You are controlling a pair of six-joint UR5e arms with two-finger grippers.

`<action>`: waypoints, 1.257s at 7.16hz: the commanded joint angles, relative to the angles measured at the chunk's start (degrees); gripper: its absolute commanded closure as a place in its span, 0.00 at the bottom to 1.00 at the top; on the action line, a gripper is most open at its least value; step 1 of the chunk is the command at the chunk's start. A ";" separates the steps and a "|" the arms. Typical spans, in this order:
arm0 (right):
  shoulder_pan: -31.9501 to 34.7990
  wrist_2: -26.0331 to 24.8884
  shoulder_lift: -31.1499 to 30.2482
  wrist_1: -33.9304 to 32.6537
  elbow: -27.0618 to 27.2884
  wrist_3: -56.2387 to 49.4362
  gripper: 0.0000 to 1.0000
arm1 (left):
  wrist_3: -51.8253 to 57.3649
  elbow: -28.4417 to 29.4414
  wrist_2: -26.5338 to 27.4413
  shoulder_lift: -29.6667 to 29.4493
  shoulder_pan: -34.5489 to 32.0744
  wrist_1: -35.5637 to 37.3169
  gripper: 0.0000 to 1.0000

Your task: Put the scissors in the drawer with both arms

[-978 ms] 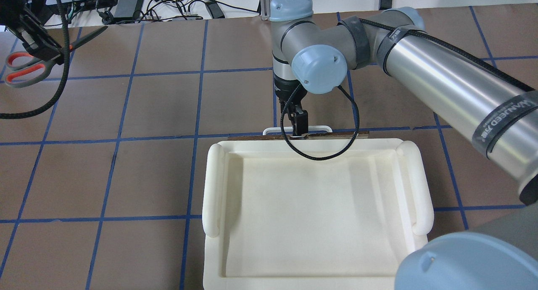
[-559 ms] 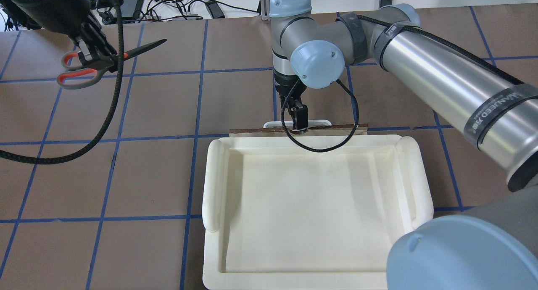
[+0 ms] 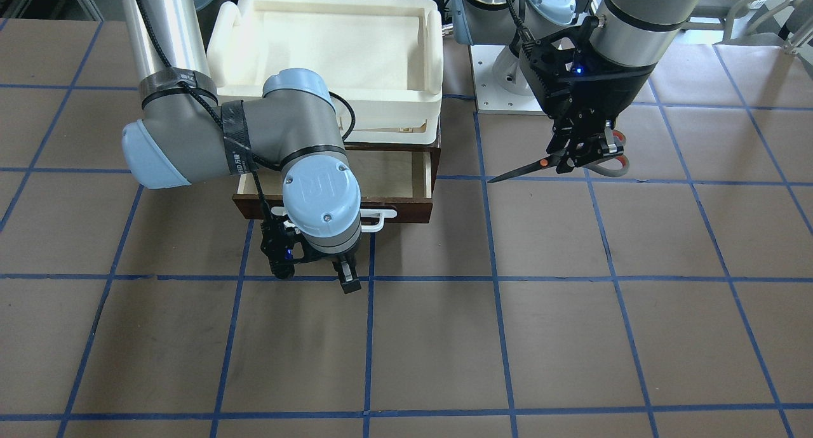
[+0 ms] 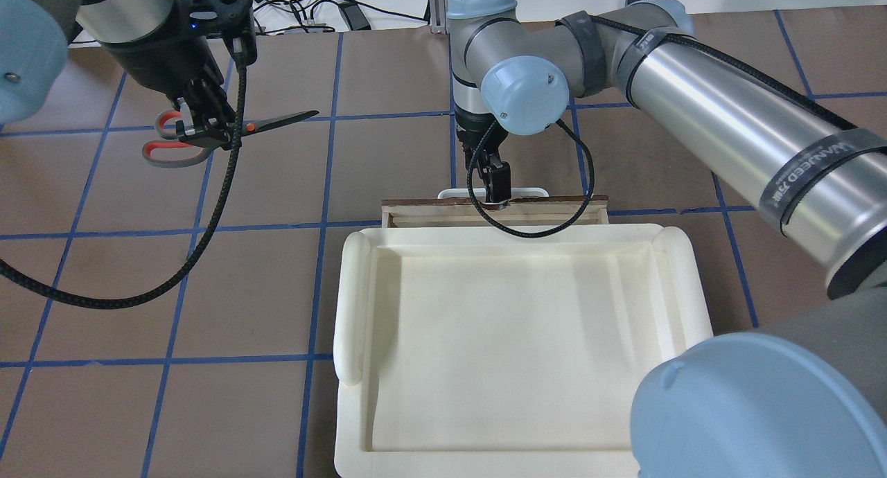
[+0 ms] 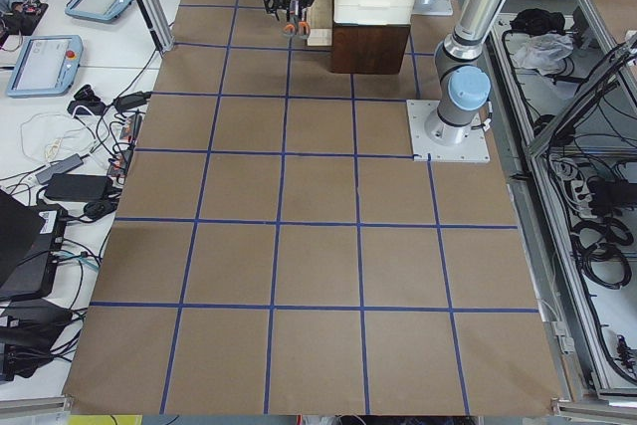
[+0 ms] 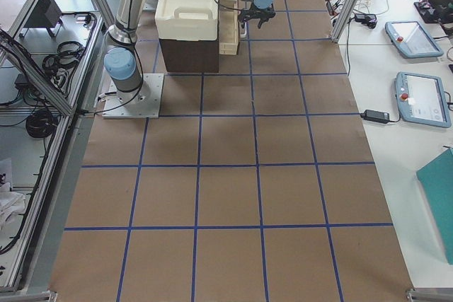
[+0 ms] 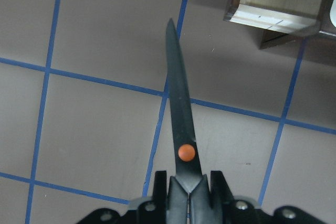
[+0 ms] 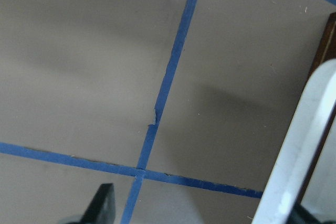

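Two handles of the scissors (image 4: 284,119) half hidden behind left claw (image 4: 201,128), pinching them near the pivot (image 7: 186,152); right claw (image 4: 496,194) spread beside drawer handle (image 3: 378,221).

Left claw (image 4: 206,127) clamped on the scissors, pointing down, right claw (image 4: 496,188) lowered, jaws apart
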 commanded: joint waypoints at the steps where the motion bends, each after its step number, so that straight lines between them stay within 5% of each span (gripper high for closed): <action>1: -1.08 -0.04 0.28 0.00 -1.02 -1.42 0.00 | 0.36 -0.08 -0.09 0.21 -0.19 0.09 1.00; 9: -1.79 0.05 3.10 -0.18 -5.07 -4.32 0.00 | 3.08 -0.87 -6.69 -1.02 -0.45 1.06 1.00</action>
